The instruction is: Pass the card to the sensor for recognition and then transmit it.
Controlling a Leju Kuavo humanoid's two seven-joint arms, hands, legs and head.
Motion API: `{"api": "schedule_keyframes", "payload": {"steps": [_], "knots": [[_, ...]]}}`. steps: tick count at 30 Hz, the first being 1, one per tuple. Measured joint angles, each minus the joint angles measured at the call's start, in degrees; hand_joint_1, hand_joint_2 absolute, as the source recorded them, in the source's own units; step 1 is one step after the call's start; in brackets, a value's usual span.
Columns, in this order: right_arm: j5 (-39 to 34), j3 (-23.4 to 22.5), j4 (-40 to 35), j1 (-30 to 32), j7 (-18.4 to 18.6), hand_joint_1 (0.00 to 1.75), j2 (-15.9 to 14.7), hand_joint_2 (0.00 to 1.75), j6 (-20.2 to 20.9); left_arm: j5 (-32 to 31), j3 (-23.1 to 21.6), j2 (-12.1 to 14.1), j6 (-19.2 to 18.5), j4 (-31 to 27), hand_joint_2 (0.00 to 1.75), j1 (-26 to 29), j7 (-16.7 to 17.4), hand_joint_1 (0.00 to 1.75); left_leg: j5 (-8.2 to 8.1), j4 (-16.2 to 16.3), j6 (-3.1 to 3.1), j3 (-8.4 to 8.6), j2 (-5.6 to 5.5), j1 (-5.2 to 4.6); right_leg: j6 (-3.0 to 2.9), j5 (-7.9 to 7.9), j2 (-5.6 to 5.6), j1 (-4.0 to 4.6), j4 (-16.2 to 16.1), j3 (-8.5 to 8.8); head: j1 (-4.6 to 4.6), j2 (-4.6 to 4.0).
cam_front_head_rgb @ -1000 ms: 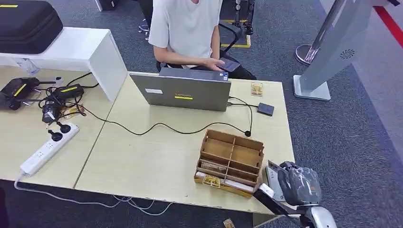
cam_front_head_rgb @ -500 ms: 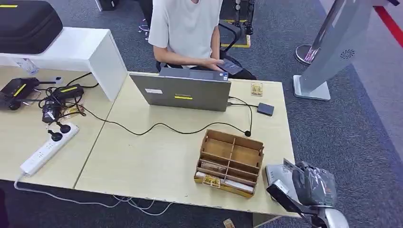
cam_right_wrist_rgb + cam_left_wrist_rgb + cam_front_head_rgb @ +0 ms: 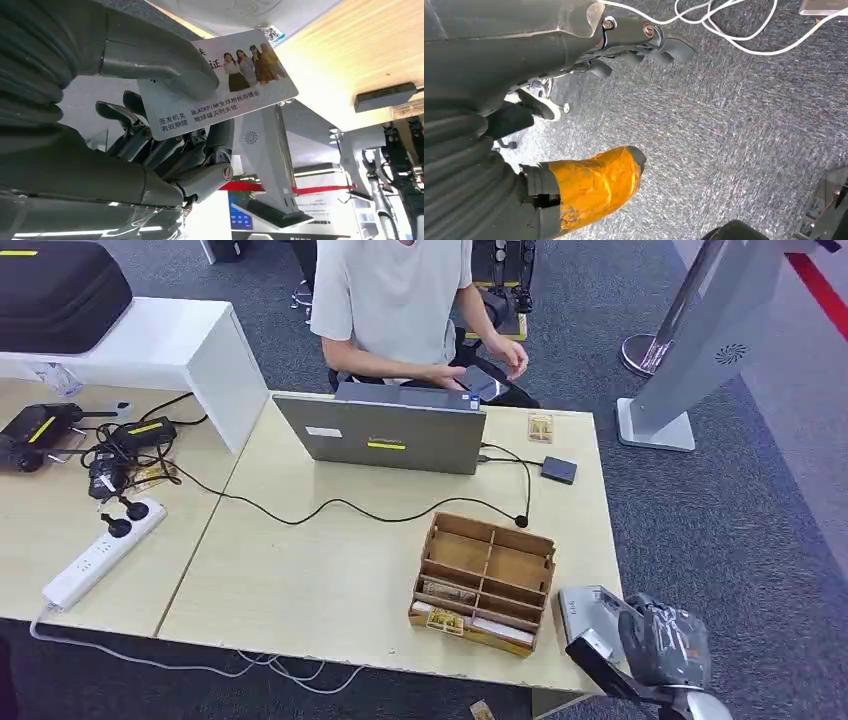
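Card (image 3: 220, 82) pinched flat between thumb and fingers of right hand (image 3: 665, 645), lower right of head view, off the tabletop (image 3: 330, 580) corner, face exposed, presumably for the sensor (image 3: 559, 470) upper right. Left hand (image 3: 589, 185) hangs idle, fingers apart.

My right hand (image 3: 165, 150) has smooth grey plastic fingers and pinches a glossy printed card (image 3: 220, 80). The organizer box (image 3: 485, 580) is plain matt wood, the table (image 3: 330, 570) smooth light laminate, the floor (image 3: 720, 530) rough grey carpet.
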Motion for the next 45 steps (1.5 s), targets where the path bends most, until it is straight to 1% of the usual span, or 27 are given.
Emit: {"api": "schedule_keyframes", "payload": {"steps": [8, 18, 21, 24, 26, 28, 31, 33, 35, 40, 41, 42, 45], "knots": [[0.11, -0.04, 1.66, -0.24, -0.39, 1.75, 0.68, 1.75, 0.02, 0.00, 0.00, -0.07, 0.00, 0.00, 1.75, 0.01, 0.00, 0.00, 0.00, 0.00, 0.00, 0.00, 0.00, 0.00, 0.00, 0.00, 0.00, 0.00, 0.00, 0.00, 0.00, 0.00], [0.24, 0.09, 4.70, -1.97, -0.72, 1.75, 1.68, 1.75, -1.09, 0.00, 0.07, -0.15, -0.02, 0.00, 1.75, 0.01, -0.07, 0.00, 0.00, 0.00, 0.00, 0.04, 0.03, 0.00, 0.00, 0.01, 0.03, 0.00, 0.00, 0.04, 0.00, 0.00], [-0.81, 0.07, 3.87, -2.72, -1.24, 1.75, 1.62, 1.75, -1.33, -0.44, 0.07, -0.07, -0.22, 0.00, 1.75, 0.03, -0.33, 0.00, 0.01, 0.00, 0.00, 0.01, 0.03, -0.01, 0.00, 0.03, 0.03, -0.02, 0.00, 0.06, 0.00, 0.00], [-1.84, -0.02, 0.94, -5.19, -1.75, 1.75, 1.14, 1.75, 0.46, -1.07, 0.07, 0.15, -0.66, 0.00, 1.75, 0.01, -0.79, 0.00, 0.02, 0.00, -0.01, 0.05, 0.11, -0.01, -0.04, 0.09, 0.14, -0.02, 0.01, 0.05, 0.00, 0.00], [-2.67, -0.07, -0.51, -8.22, -2.23, 1.75, 0.79, 1.75, 0.83, -1.62, 0.07, 0.39, -1.07, 0.00, 1.75, 0.01, -1.42, 0.00, 0.05, 0.01, 0.00, 0.03, 0.17, -0.01, -0.07, 0.16, 0.18, -0.02, 0.01, 0.02, 0.00, 0.00], [-3.81, -0.07, -1.27, -12.51, -2.25, 1.75, 0.72, 1.75, 1.31, -2.51, 0.07, 0.61, -1.42, 0.00, 1.75, 0.01, -2.10, 0.00, 0.07, 0.01, -0.02, 0.04, 0.31, -0.01, -0.09, 0.22, 0.30, -0.02, 0.02, 0.01, 0.02, 0.00], [-5.51, -0.04, -0.71, -22.49, -1.06, 1.75, 0.72, 1.75, 4.15, -3.65, 0.07, 1.12, -1.97, 0.00, 1.75, -0.22, -3.28, 0.00, 0.21, 0.01, -0.09, 0.00, 0.48, -0.01, -0.09, 0.44, 0.53, -0.04, 0.03, -0.14, 0.00, 0.00], [-5.94, 0.02, 1.52, -29.44, 0.47, 1.75, 0.87, 1.75, 5.83, -4.24, 0.04, 1.49, -2.38, 0.00, 1.75, -0.39, -3.76, 0.00, 0.32, 0.02, -0.02, 0.00, 0.46, -0.02, -0.08, 0.50, 0.52, -0.04, 0.03, -0.15, -0.02, 0.00], [-5.77, 0.15, 4.55, -35.47, 2.48, 1.75, 1.27, 1.75, 6.43, -4.96, -0.07, 1.75, -2.76, 0.00, 1.75, -0.42, -4.13, 0.00, 0.42, 0.02, -0.10, -0.06, 0.37, -0.01, -0.10, 0.52, 0.44, -0.02, 0.03, -0.15, 0.00, 0.00], [-6.01, 0.15, 15.09, -47.79, 6.65, 1.75, 2.67, 1.75, 7.50, -6.47, -0.57, 2.45, -3.45, 0.00, 1.75, -0.60, -4.83, 0.00, 0.50, 0.02, -0.10, -0.06, 0.35, -0.01, -0.14, 0.55, 0.42, 0.00, 0.04, -0.16, 0.00, 0.00], [-5.99, 0.11, 17.88, -49.94, 8.12, 1.75, 3.06, 1.75, 8.11, -6.71, -0.68, 2.56, -3.50, 0.00, 1.75, -0.66, -4.90, 0.00, 0.50, 0.02, -0.11, -0.05, 0.36, -0.01, -0.14, 0.56, 0.42, 0.00, 0.04, -0.16, 0.02, 0.00], [-5.97, 0.09, 18.69, -50.51, 8.56, 1.75, 3.15, 1.75, 8.22, -6.77, -0.70, 2.64, -3.56, 0.00, 1.75, -0.69, -4.90, 0.00, 0.50, 0.02, -0.11, -0.05, 0.36, -0.01, -0.14, 0.56, 0.42, 0.00, 0.04, -0.16, 0.00, 0.00], [-5.97, 0.09, 18.69, -50.51, 8.56, 1.75, 3.15, 1.75, 8.22, -6.77, -0.70, 2.64, -3.56, 0.00, 1.75, -0.69, -4.90, 0.00, 0.50, 0.02, -0.11, -0.05, 0.36, -0.01, -0.14, 0.56, 0.42, 0.00, 0.04, -0.16, 0.00, 0.00]]}}
